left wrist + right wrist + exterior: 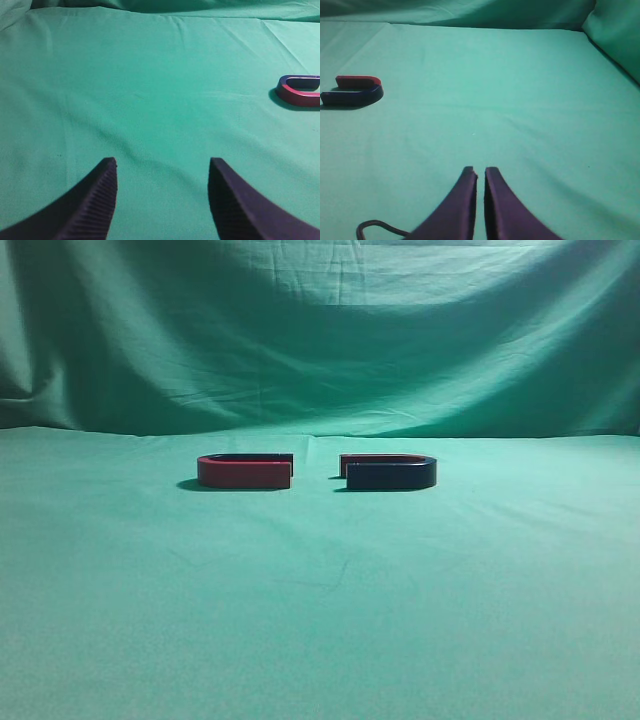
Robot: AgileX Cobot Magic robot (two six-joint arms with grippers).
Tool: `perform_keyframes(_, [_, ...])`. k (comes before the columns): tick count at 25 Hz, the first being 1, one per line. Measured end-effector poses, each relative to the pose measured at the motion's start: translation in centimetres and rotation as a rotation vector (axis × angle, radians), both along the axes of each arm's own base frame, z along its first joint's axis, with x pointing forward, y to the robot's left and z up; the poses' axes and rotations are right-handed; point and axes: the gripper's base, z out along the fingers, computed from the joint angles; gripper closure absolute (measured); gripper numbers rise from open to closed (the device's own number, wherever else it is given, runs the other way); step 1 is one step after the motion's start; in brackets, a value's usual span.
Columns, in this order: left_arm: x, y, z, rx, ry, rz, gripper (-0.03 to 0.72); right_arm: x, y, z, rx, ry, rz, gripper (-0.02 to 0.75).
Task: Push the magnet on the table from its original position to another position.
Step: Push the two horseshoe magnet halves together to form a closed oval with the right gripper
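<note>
- Left gripper (162, 200), nearest in its wrist view: fingers (95, 205) spread wide, nothing between them, hovering over bare cloth. Likely just parked, since no approach is visible.
- Right gripper (480, 205): fingers (455, 210) nearly pressed together, only a thin slit left, holding nothing. A narrow closed tip would suit a push, so this arm looks the readier pusher; that's a guess.
- Thin dark cable (375, 227) loops at the lower left of the right wrist view.
- Neither arm shows in the exterior view.
- Two horseshoe magnets lie flat mid-table, open ends facing each other, small gap between, not touching.
- Left magnet (245, 471) has its red side to the camera; its curved end shows at the right edge of the left wrist view (300, 91), well apart from that gripper.
- Right magnet (389, 472) has its dark blue side forward; in the right wrist view (353, 91) it sits far left of the gripper.
- Task not started, neither magnet touched.
- Green tablecloth (320, 620) is slightly creased, with a draped, dimly lit green backdrop (320, 330) behind.
</note>
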Motion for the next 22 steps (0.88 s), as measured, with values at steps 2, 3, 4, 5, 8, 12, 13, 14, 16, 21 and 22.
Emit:
perform_keyframes(2, [0.0, 0.0, 0.0, 0.0, 0.0, 0.0, 0.316, 0.0, 0.0, 0.0, 0.0, 0.0, 0.0, 0.269])
perform_keyframes(3, [0.0, 0.0, 0.0, 0.0, 0.0, 0.0, 0.316, 0.0, 0.0, 0.0, 0.0, 0.0, 0.0, 0.269])
perform_keyframes(4, [0.0, 0.0, 0.0, 0.0, 0.0, 0.0, 0.316, 0.0, 0.0, 0.0, 0.0, 0.0, 0.0, 0.269])
perform_keyframes(5, [0.0, 0.0, 0.0, 0.0, 0.0, 0.0, 0.316, 0.0, 0.0, 0.0, 0.0, 0.0, 0.0, 0.269])
perform_keyframes(8, [0.0, 0.0, 0.0, 0.0, 0.0, 0.0, 0.316, 0.0, 0.0, 0.0, 0.0, 0.0, 0.0, 0.269])
perform_keyframes(12, [0.0, 0.0, 0.0, 0.0, 0.0, 0.0, 0.316, 0.0, 0.0, 0.0, 0.0, 0.0, 0.0, 0.269])
perform_keyframes(13, [0.0, 0.0, 0.0, 0.0, 0.0, 0.0, 0.316, 0.0, 0.0, 0.0, 0.0, 0.0, 0.0, 0.269])
perform_keyframes(14, [0.0, 0.0, 0.0, 0.0, 0.0, 0.0, 0.316, 0.0, 0.0, 0.0, 0.0, 0.0, 0.0, 0.269])
perform_keyframes(16, [0.0, 0.0, 0.0, 0.0, 0.0, 0.0, 0.316, 0.0, 0.0, 0.0, 0.0, 0.0, 0.0, 0.269])
perform_keyframes(21, [0.0, 0.0, 0.0, 0.0, 0.0, 0.0, 0.316, 0.0, 0.0, 0.0, 0.0, 0.0, 0.0, 0.269])
perform_keyframes(22, [0.0, 0.0, 0.0, 0.0, 0.0, 0.0, 0.316, 0.0, -0.01, 0.0, -0.002, 0.0, 0.0, 0.269])
